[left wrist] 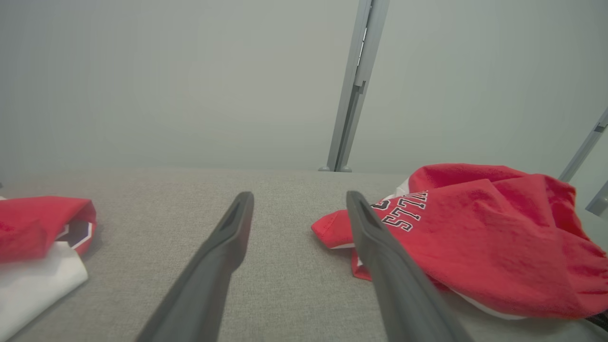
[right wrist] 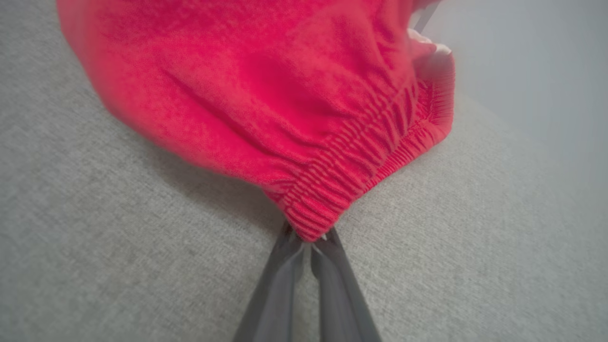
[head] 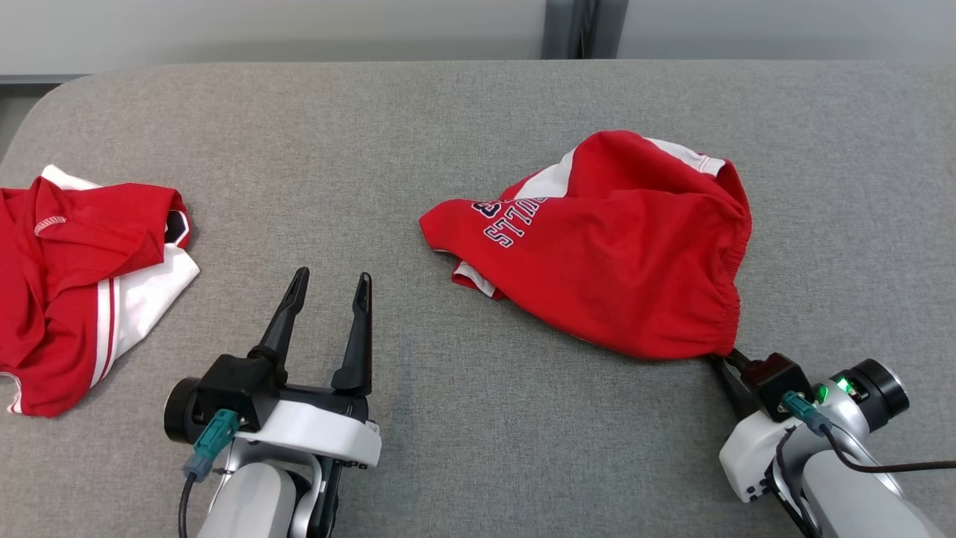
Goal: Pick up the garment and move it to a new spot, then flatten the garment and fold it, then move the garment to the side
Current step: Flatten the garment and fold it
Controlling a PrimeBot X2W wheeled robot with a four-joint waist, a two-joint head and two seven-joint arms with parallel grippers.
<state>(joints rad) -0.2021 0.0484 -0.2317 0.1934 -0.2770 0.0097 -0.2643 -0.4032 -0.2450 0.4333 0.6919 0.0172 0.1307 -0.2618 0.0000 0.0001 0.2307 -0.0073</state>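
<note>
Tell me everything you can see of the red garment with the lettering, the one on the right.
The red garment looks like soft knit shorts, with a gathered elastic waistband, a white side panel and dark, white-edged lettering. It lies bunched on the grey padded table, right of centre. The right claw is shut on the waistband's near corner.

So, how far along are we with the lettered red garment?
Done: the right gripper is shut on the elastic hem of the lettered red garment. In hand: the pick-up; it lies bunched on the grey table. Left: moving, flattening, folding, setting aside. The left gripper is open, empty.
</note>
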